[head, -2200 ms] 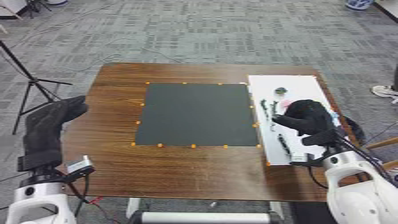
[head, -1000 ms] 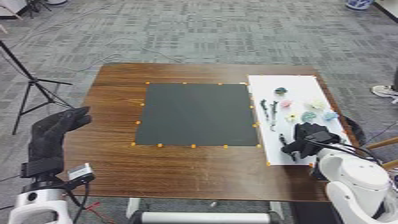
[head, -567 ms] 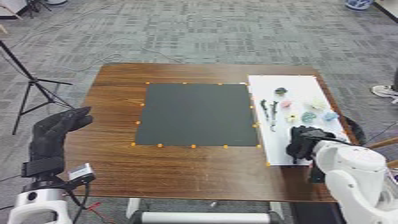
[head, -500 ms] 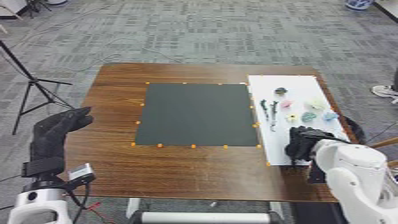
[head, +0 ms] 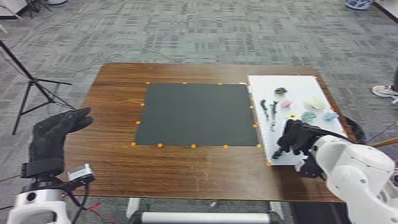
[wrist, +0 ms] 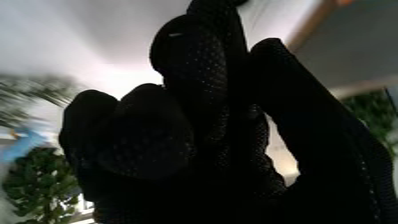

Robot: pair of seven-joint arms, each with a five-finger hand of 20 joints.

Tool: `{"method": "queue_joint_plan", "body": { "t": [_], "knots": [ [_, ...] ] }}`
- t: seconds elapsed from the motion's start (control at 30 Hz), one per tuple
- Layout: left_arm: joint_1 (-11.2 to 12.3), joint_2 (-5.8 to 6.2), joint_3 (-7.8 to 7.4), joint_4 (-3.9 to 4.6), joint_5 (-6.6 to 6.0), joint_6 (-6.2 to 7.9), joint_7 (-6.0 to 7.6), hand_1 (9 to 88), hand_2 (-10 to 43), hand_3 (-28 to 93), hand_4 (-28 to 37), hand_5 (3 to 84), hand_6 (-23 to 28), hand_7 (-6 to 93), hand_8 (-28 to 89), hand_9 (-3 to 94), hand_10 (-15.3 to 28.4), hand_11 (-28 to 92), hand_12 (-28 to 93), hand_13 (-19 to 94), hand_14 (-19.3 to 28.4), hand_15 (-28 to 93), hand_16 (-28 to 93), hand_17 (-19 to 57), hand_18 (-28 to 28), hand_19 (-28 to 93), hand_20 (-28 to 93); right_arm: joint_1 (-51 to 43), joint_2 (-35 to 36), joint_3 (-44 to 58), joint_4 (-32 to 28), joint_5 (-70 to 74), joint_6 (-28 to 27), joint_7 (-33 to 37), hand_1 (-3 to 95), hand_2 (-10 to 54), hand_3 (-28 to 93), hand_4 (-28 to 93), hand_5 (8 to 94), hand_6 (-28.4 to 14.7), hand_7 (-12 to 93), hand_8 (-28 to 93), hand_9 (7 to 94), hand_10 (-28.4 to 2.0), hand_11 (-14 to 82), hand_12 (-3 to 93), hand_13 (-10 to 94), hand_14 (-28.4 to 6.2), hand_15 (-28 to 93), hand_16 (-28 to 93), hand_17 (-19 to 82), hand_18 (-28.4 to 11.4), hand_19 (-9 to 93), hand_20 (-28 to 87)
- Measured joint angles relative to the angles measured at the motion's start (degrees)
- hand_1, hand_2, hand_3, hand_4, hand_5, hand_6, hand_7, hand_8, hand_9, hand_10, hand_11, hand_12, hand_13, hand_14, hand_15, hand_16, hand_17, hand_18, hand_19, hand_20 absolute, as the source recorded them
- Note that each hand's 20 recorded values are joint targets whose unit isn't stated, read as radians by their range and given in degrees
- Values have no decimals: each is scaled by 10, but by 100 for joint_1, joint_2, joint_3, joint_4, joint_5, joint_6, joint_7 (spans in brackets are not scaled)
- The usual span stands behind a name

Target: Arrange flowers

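Head view — right hand over white mat.

Surface — brown wood, dark-grained. On it lies one dark rectangular mat, near the middle. Just beside it, on the right, lies one white sheet — longer than the mat, near the right edge. Small orange markers dot the borders of both.
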Motion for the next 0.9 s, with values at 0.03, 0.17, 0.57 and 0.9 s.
{"method": "queue_joint_plan", "body": {
  "t": [0.03, 0.17, 0.57, 0.9],
  "knots": [
    [0, 4, -7, 5, -5, 1, -2, 253, 81, 688, -282, 565, 40, 176, -80, 565, 151, 272, 155, 462, 187, 261, -30, 114, 117, 96, 195, 39, -20, 0, -32, 21, 18, -25, 424, 17, 683, -66, 840, 5, 271, 246, 922, -111, 372, 330, 937, -36, 583, 366, 640, -176, 932, 610],
    [0, 27, -25, 29, -18, 2, -17, 253, 80, 687, -282, 565, 40, 177, -80, 565, 150, 271, 155, 462, 187, 261, -29, 114, 117, 96, 195, 223, -81, -32, -187, 55, 53, -132, 413, 11, 690, -50, 843, 3, 268, 248, 923, -110, 372, 330, 937, -35, 586, 365, 643, -174, 932, 609],
    [20, 41, -68, 44, -21, 2, -24, 253, 77, 689, -281, 564, 41, 175, -80, 564, 150, 270, 155, 461, 187, 260, -30, 113, 118, 97, 194, 318, -219, -108, -332, -704, -544, -292, 223, -50, 655, -56, 857, -16, 298, -18, 931, -120, 357, 314, 937, -44, 588, 336, 664, -157, 932, 574],
    [21, 41, -66, 40, 0, -4, -31, 254, 72, 690, -279, 564, 42, 174, -78, 562, 150, 271, 155, 460, 186, 259, -30, 112, 118, 96, 193, 288, -338, -253, 66, -758, -749, -73, 226, -48, 651, -54, 862, -18, 288, -10, 936, -118, 354, 311, 937, -45, 595, 311, 679, -144, 932, 548]
  ]
}}
